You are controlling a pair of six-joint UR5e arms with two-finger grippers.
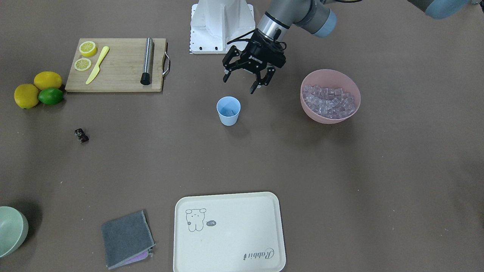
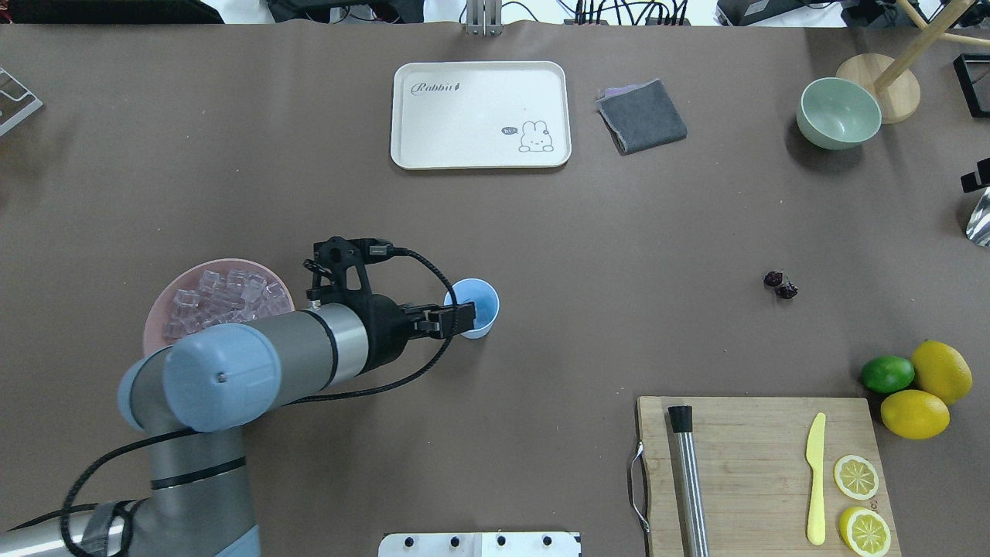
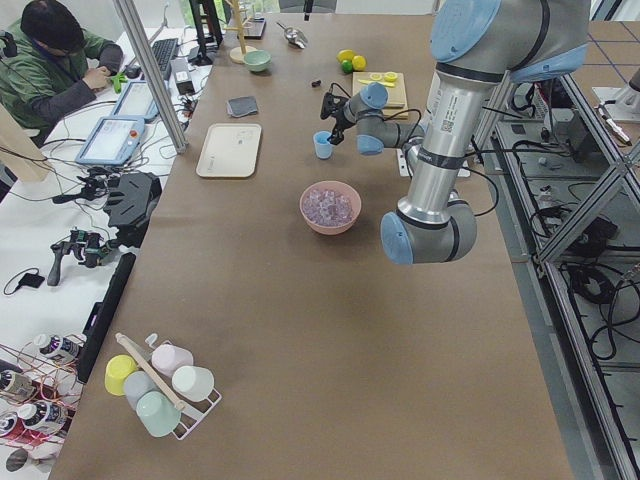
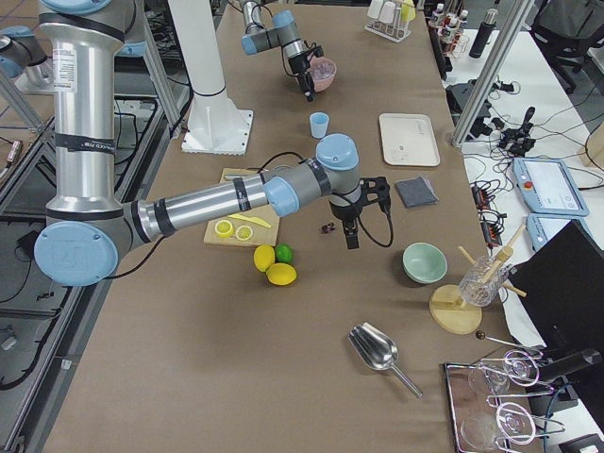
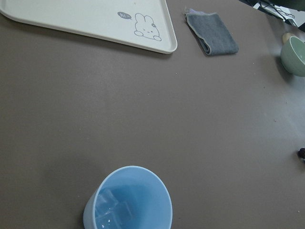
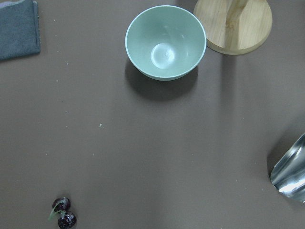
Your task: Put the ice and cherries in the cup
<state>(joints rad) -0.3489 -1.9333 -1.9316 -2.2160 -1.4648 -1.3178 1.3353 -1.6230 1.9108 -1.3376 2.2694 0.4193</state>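
Broad bare table (image 1: pixel 340 170) is left on every side of the cup (image 1: pixel 228 118), the tray (image 1: pixel 242 211) being set at the operators' edge and the cutting board (image 1: pixel 117 66) towards the robot's. The left arm is stretched low past the pink bowl (image 1: pixel 321 115), which is heaped with ice (image 1: pixel 329 102). The left gripper (image 1: pixel 239 85) is held wide open and empty just over the cup's robot-side rim. The right gripper (image 4: pixel 352 241) is hung near the cherries (image 1: pixel 81 136), which lie well apart from the cup; it is wide open. Some ice is seen inside the cup

Opposed overhead and front views share the cup (image 1: pixel 228 110).
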